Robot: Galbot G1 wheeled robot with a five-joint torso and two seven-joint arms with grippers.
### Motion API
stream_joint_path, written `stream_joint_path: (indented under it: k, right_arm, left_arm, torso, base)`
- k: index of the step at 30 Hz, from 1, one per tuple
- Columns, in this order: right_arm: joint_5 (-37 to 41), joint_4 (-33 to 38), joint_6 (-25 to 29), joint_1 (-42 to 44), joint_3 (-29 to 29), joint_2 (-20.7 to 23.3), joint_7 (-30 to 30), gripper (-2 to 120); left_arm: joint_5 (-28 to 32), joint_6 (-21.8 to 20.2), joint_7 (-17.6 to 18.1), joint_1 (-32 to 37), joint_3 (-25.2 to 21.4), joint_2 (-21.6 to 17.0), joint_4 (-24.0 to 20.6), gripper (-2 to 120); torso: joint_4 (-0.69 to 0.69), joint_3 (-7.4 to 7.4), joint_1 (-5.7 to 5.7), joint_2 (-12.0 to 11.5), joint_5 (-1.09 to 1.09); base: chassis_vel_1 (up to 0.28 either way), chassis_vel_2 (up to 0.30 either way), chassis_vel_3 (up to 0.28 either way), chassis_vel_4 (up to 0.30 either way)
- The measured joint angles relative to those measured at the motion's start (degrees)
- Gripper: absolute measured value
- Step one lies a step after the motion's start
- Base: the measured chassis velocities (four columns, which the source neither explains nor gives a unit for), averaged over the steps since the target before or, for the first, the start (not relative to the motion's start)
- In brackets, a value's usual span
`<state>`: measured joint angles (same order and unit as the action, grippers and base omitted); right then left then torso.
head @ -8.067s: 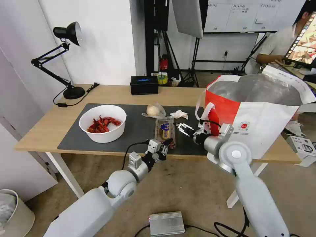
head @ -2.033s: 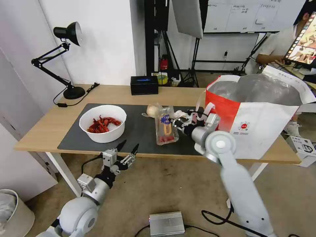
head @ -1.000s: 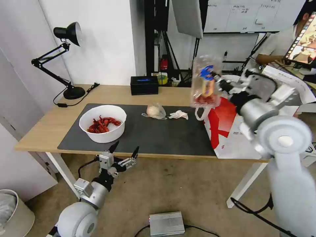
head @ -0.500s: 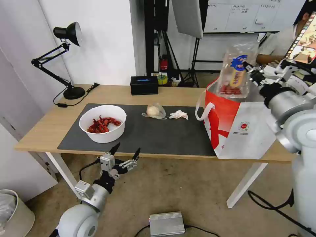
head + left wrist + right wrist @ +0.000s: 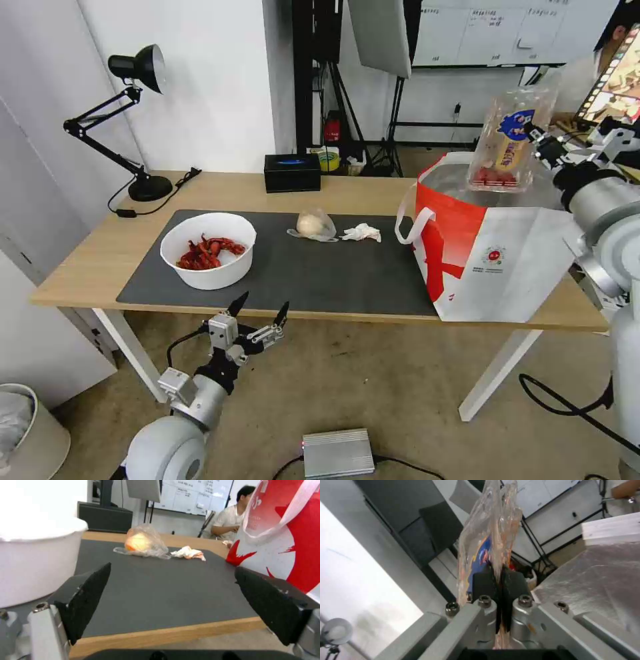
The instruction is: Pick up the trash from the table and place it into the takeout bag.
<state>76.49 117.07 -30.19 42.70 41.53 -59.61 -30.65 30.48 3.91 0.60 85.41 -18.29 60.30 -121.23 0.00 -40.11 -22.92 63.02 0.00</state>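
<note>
— That clamshell box (image 5: 510, 143) looks like nothing at all in weight, doesn't it? Thin clear plastic, a few red bits slid down to its lower end.

— Light, I'd say, and flimsy. See how the right gripper (image 5: 535, 137) has it: fingers (image 5: 480, 585) pressed together on the flattened rim at one edge, with the box hanging down from there. The rim is the sensible place; the walls would probably buckle or slip.

— And where is it hanging?

— In the air over the open mouth of the takeout bag (image 5: 507, 260), above the foil lining, not inside yet. The right arm is raised high and reaching in from the right side of the table (image 5: 87, 267).

— The rest of the trash?

— On the dark mat (image 5: 333, 273): the white bowl (image 5: 208, 250) of red shells to the left, the clear bag with the beige lump (image 5: 313, 225) and the crumpled tissue (image 5: 362, 232) near the middle. The bag is soft, the tissue softer; the bowl looks heaviest, best taken at its rim, I'd guess.

— The other arm?

— The left gripper (image 5: 257, 315) sits low before the table's front edge, jaws wide apart, holding nothing.
</note>
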Motion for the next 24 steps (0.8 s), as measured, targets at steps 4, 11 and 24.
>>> stream_joint_path:
  k: [4,11,24]
  right_arm:
    - [-0.6,-0.5,0.0,0.6,0.2,-0.1,0.2,0]
    - [-0.9,-0.5,0.0,2.1,0.3,-1.0,0.3,0]
    - [1.0,1.2,-2.7,4.1,1.0,-1.8,-0.4,27]
  left_arm:
    - [0.0,0.1,0.0,-0.1,0.2,0.0,0.3,100]
    - [0.0,0.2,0.0,-0.6,0.6,0.0,0.6,100]
    - [0.0,0.2,0.0,-0.6,0.7,-0.2,0.5,100]
  torso:
    - [0.0,0.0,0.0,0.0,0.0]
    - [0.0,0.0,0.0,0.0,0.0]
    - [0.0,0.0,0.0,0.0,0.0]
  base:
    - [0.0,0.0,0.0,0.0]
    - [0.0,0.0,0.0,0.0]
    - [0.0,0.0,0.0,0.0]
